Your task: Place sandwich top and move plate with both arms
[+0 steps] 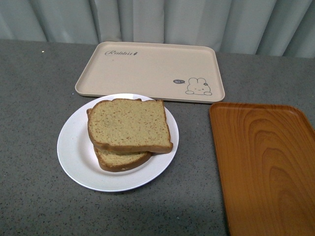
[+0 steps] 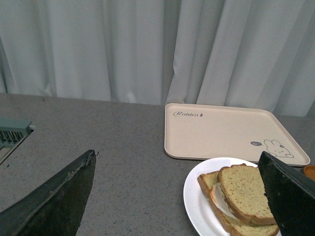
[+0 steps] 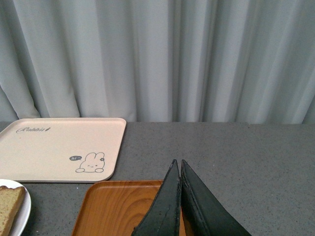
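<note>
The sandwich top (image 1: 129, 125), a speckled light-brown slice with a darker crust, lies on a lower slice (image 1: 120, 160) on the round white plate (image 1: 74, 147) left of the table's middle. The left wrist view shows the top slice (image 2: 244, 191) over the lower slice with something white between them, on the plate (image 2: 194, 194). My left gripper (image 2: 179, 169) is open and empty, its black fingers (image 2: 59, 196) wide apart, back from the plate. My right gripper (image 3: 177, 162) is shut and empty, above the orange tray. Neither arm shows in the front view.
A beige rabbit-print tray (image 1: 147, 69) lies behind the plate, by a grey curtain. An orange wood-grain tray (image 1: 266, 162) lies to the right, also in the right wrist view (image 3: 118, 206). A pale green slotted object (image 2: 12, 132) sits at the table's far left edge.
</note>
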Robot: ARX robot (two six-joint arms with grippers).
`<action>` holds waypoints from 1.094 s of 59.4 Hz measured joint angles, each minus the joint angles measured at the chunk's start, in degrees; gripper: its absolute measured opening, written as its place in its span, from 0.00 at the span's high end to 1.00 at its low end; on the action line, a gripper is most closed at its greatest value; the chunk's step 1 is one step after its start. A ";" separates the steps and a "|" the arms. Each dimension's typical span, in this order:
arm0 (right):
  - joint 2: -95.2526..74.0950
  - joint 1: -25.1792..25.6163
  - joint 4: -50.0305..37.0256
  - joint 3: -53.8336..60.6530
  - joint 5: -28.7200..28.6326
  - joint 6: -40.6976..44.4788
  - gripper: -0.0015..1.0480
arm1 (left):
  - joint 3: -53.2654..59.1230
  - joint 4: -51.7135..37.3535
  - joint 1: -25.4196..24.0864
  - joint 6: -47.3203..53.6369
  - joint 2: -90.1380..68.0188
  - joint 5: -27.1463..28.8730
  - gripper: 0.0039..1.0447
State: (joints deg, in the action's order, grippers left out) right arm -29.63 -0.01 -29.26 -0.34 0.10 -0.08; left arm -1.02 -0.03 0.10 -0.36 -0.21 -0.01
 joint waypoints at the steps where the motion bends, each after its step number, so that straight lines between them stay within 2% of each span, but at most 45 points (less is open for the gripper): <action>1: 0.66 0.00 0.61 0.00 0.00 0.00 0.99 | 0.00 0.00 0.00 0.00 0.00 0.00 0.06; 24: 11.69 0.00 11.17 0.02 -0.02 0.00 0.99 | 0.00 0.00 0.00 0.00 0.00 0.00 0.06; 53: 19.61 0.00 19.02 0.02 -0.04 0.00 0.99 | 0.00 0.00 0.00 0.00 0.00 0.00 0.06; 58: 26.03 0.00 27.52 -0.02 -0.20 0.04 0.99 | 0.00 0.00 0.00 0.00 0.00 0.00 0.06; 65: 29.33 0.00 28.96 -0.02 -0.20 0.04 0.99 | 0.00 0.00 0.00 0.00 0.00 0.02 0.06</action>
State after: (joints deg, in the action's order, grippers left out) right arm -0.30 -0.01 -0.30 -0.36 -0.10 -0.03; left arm -1.02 -0.03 0.10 -0.36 -0.21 0.01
